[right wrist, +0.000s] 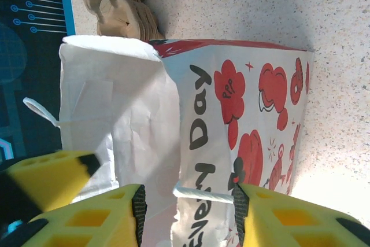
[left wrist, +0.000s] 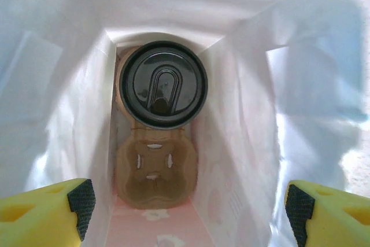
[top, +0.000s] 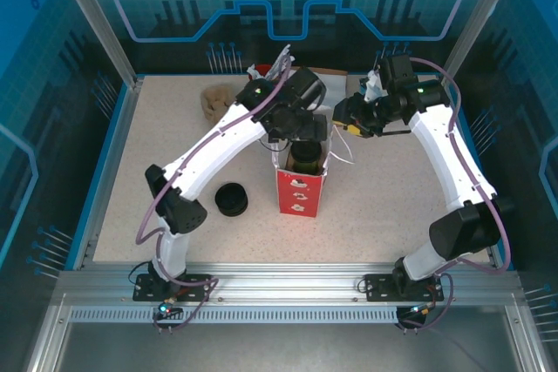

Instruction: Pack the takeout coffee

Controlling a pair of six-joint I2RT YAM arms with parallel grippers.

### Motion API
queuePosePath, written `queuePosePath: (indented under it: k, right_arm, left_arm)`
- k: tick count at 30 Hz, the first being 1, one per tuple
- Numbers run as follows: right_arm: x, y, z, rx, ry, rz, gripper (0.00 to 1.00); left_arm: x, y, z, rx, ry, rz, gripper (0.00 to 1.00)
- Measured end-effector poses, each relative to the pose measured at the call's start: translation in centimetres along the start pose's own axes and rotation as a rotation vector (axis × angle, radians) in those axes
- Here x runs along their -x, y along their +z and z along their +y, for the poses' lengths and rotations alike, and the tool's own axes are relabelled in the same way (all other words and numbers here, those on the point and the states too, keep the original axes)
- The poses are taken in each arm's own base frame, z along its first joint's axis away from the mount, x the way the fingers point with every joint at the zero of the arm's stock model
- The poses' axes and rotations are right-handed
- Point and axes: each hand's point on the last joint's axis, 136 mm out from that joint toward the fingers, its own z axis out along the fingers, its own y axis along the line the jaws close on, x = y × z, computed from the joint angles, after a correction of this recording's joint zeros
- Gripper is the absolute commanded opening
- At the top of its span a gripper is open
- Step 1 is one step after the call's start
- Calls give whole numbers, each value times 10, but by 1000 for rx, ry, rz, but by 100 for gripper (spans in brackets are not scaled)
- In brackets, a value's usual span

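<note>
A robotics lab cell is showing here: blue circuit-print panels (top: 288,6) are walling in the speckled table (top: 392,206), and an aluminium extrusion frame (top: 288,289) is running along the table's near edge.

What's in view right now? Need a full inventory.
takeout coffee cup with round black plastic lid: 1, black lid, inside the bag, in the carrier's far slot
moulded pulp cup carrier: 1, brown, at the bag's bottom, near slot empty
printed paper bag: 1, red and white, upright at table centre, mouth open
cord handles: 2, white, on the bag's sides
stack of round lids: 1, black, on the table left of the bag
pile of pulp carriers: 1, brown, far left of the table
speckled table: 1, beige
left gripper: 1, yellow, open, over the bag's mouth
right gripper: 1, yellow, open, cord handle between its fingers
</note>
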Motion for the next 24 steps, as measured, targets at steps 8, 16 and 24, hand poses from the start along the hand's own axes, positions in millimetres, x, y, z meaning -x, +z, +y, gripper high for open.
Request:
queuePosePath:
  k: [8,16,24]
  right_arm:
    - [1,4,-2,-7,-26,10,48]
    - [-4,18,-11,-36,-62,39,48]
    - [-9,47,-9,-40,-116,95,13]
  left_arm:
    - [12,-59,0,-83,1,-110,86]
    - [42,-117,46,-131,-56,-311,86]
    - [74,-134,110,-99,-161,-489,86]
